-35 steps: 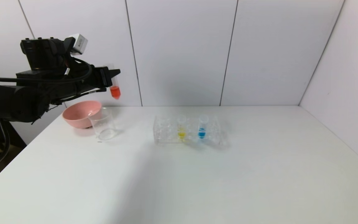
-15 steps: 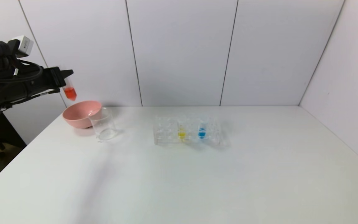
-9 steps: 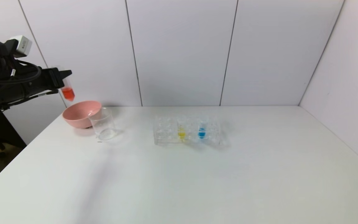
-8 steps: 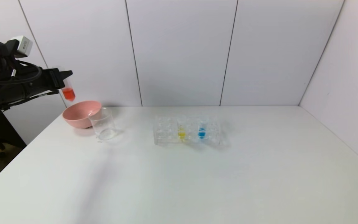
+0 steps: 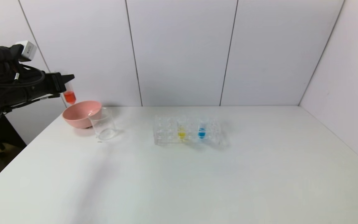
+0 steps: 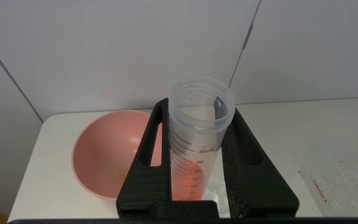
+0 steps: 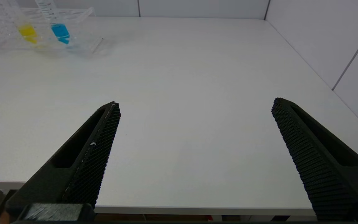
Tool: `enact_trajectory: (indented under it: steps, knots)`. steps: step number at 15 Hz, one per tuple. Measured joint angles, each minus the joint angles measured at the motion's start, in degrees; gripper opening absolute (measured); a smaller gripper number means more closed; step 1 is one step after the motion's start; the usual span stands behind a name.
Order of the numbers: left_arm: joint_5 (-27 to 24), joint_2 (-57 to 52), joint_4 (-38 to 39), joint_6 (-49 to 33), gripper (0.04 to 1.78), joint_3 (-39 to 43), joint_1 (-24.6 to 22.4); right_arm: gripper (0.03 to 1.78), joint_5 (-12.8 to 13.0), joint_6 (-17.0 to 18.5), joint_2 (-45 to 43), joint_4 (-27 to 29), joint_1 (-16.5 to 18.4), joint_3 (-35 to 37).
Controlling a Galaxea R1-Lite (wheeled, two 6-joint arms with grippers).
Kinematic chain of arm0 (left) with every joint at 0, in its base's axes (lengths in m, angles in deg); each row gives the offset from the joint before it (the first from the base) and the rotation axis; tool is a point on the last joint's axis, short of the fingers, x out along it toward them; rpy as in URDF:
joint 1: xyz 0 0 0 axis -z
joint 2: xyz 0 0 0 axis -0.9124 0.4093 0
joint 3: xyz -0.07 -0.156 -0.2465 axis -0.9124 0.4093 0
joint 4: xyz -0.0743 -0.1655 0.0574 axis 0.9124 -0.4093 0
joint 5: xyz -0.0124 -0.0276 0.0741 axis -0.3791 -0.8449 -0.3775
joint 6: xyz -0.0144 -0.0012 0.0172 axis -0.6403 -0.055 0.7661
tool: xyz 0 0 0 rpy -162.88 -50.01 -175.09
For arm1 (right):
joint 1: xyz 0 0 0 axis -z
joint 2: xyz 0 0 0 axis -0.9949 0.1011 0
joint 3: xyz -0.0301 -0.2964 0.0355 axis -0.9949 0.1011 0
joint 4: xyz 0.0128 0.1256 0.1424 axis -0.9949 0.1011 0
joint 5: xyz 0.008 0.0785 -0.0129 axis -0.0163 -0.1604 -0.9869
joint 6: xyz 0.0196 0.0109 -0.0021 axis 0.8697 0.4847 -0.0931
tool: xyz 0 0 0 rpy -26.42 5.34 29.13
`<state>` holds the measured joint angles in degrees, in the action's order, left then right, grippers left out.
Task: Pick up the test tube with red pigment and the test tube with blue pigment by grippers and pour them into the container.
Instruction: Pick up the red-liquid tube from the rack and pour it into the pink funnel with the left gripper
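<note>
My left gripper (image 5: 66,81) is shut on the test tube with red pigment (image 5: 69,96) and holds it nearly upright above the far left edge of the pink bowl (image 5: 80,112). In the left wrist view the tube (image 6: 197,137) sits between the two black fingers of that gripper (image 6: 197,107), red liquid low in it. The glass container (image 5: 103,123) stands on the table just right of the bowl, apart from the tube. The test tube with blue pigment (image 5: 202,128) stands in the clear rack (image 5: 163,134), also seen in the right wrist view (image 7: 57,26). My right gripper (image 7: 196,104) is open and empty over the table's near edge.
A tube with yellow liquid (image 5: 181,130) stands in the rack left of the blue one. White wall panels close the back and right of the white table (image 5: 197,180). The table's left edge lies under my left arm.
My left gripper carried the red tube leftward from above the container to above the bowl's far side, then sank slightly and shifted a little right. The rack and container have not moved.
</note>
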<state>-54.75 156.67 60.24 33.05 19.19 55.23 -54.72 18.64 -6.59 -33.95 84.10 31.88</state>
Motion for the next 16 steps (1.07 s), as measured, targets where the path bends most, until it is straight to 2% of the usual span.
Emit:
enact_trajectory:
  steps: [9, 16]
  knots:
    - [0.4, -0.4, 0.9, 0.5, 0.48, 0.0, -0.3, 1.77, 0.0, 0.0, 0.0, 0.0, 0.0, 0.0]
    - [0.4, -0.6, 0.9, 7.0, 0.48, 1.5, -0.7, 1.77, 0.0, 0.0, -0.1, 0.0, 0.0, 0.0]
